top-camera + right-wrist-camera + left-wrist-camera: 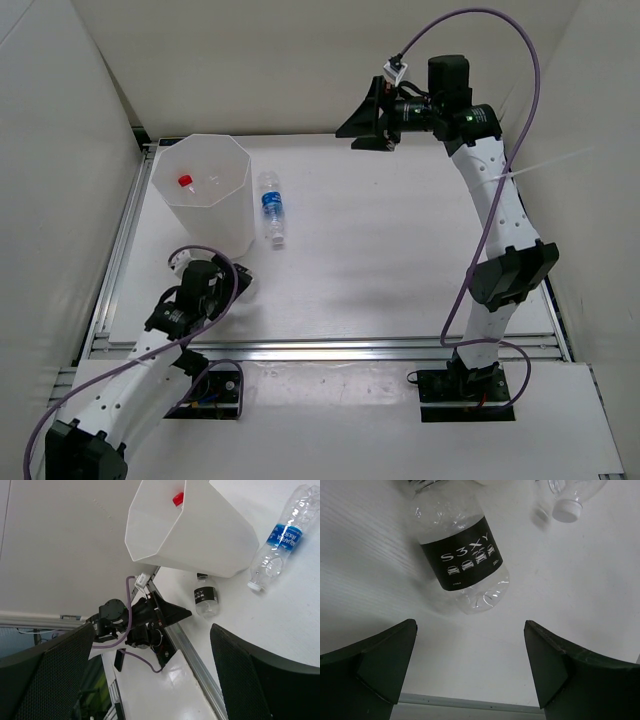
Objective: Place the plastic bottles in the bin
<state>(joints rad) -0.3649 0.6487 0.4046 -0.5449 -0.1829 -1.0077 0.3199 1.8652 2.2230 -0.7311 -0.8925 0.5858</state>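
The bin stands at the back left, and a red cap shows inside it. The blue-label bottle lies on the table just right of the bin. The black-label bottle lies by the bin's base, just ahead of my open, empty left gripper; the gripper hides it in the top view. My right gripper is open and empty, raised high at the back. Its view shows the bin, blue-label bottle and black-label bottle. The plain bottle is not clearly seen.
The blue-label bottle's white cap points toward the black-label bottle. A metal rail runs along the table's near edge. White walls enclose the table on the left, back and right.
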